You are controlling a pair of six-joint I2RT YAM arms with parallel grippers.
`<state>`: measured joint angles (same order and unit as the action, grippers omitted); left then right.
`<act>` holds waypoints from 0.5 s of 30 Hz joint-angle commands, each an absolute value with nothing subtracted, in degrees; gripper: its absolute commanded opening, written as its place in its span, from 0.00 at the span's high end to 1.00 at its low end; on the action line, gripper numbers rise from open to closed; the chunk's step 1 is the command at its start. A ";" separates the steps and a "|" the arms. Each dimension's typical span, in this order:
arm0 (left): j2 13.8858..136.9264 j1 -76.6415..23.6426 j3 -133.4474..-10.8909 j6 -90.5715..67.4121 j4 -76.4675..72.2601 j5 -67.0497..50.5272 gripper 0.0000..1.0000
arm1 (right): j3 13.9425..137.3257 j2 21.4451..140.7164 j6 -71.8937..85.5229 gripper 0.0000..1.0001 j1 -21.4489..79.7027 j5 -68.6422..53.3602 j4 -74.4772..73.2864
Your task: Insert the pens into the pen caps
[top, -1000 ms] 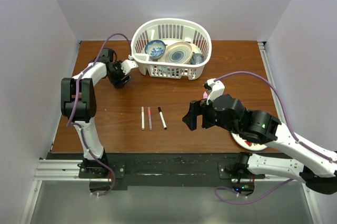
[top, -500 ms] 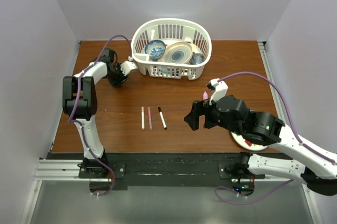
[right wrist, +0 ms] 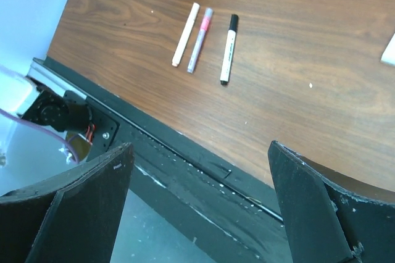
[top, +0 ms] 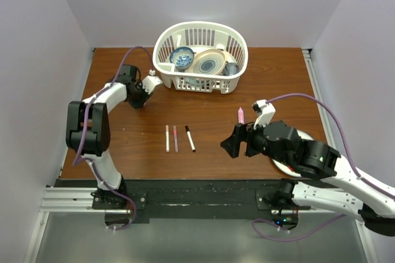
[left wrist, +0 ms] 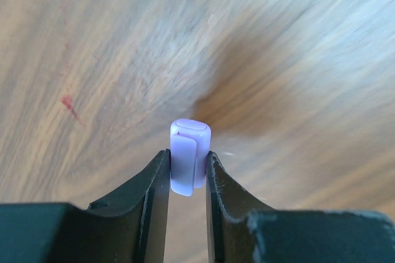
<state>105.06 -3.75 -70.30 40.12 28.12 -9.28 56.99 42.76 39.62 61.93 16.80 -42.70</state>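
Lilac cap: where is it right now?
The lilac cap is pinched in the left gripper, just over the table in the left wrist view. In the top view that gripper hangs at far left, beside the white basket.

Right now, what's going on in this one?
The left gripper is closed on a small lilac plastic cap, over the brown wooden table near the white plastic basket. The right gripper hangs open and empty above the table's near edge. Three slim pens lie side by side between the arms, untouched.
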 commanded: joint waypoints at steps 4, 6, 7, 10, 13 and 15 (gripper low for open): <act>86.34 -8.17 -67.77 16.37 23.73 -12.12 1.00 | 49.48 51.14 47.20 0.11 61.88 24.51 -38.85; 80.90 -8.35 -65.76 8.84 21.64 -12.30 1.00 | 50.36 54.91 43.96 0.11 60.57 27.32 -38.24; 79.21 -8.35 -65.22 6.27 21.10 -12.39 1.00 | 50.71 55.98 42.81 0.12 59.51 28.55 -38.32; 71.21 -8.35 -60.66 -3.66 15.75 -15.81 1.00 | 50.63 58.53 37.03 0.13 50.76 28.22 -37.45; 61.55 -8.35 -51.71 -11.32 4.69 -24.50 1.00 | 46.86 58.88 31.93 0.19 44.22 24.26 -30.43; 54.80 -8.35 -44.14 -17.12 -6.38 -31.53 1.00 | 47.10 60.63 29.54 0.22 40.37 24.00 -28.39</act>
